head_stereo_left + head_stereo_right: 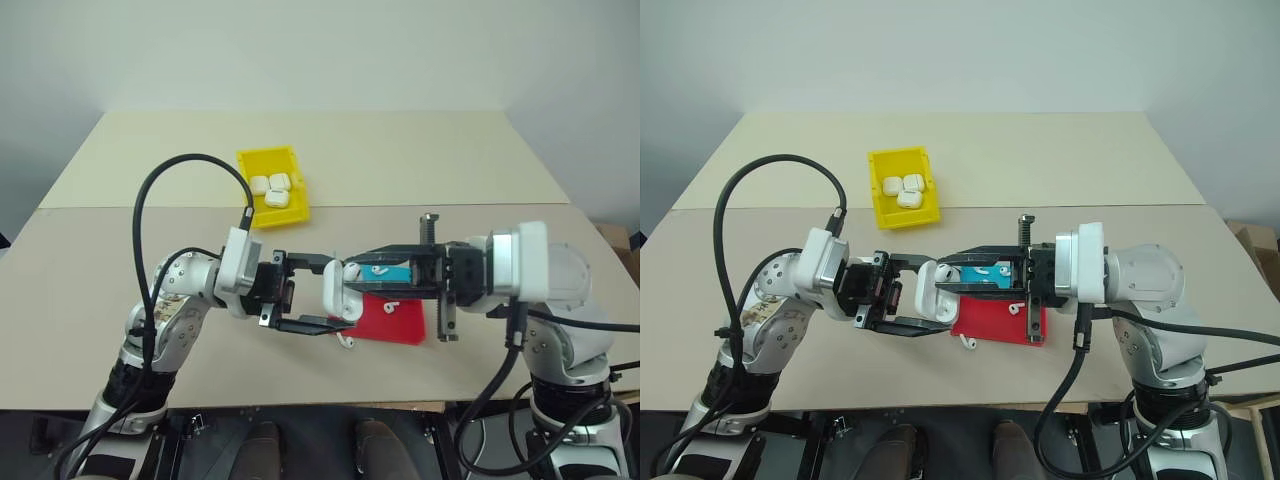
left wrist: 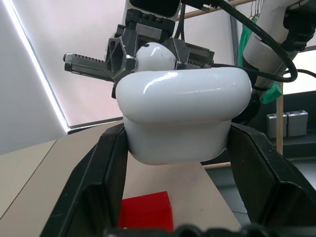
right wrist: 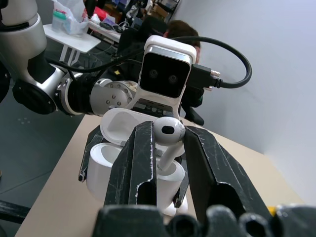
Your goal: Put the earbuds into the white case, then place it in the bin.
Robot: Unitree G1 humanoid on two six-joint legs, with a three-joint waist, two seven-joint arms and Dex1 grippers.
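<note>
White case (image 2: 182,116), lid open, is clamped in the left tool (image 1: 335,297) above the worktop (image 1: 480,170); the right tool (image 3: 168,143) pinches an earbud (image 3: 169,132) over it. Yellow bin (image 1: 262,164) sits beyond.

The two arms are seen meeting at the centre of the frame, above a beige table (image 1: 1060,160). An open white case (image 1: 930,291) is clamped between the fingers of the left gripper (image 1: 923,295), its lid flipped up. The right gripper (image 1: 958,276) is pointed leftward at the case, its fingertips at the case's opening. Beneath, a red and teal tray (image 1: 990,322) is laid flat, with two earbuds (image 1: 1015,308) on it and another (image 1: 965,341) by its lower left edge. In the upper left, a yellow bin (image 1: 880,190) is loaded with three closed cases (image 1: 906,190).
</note>
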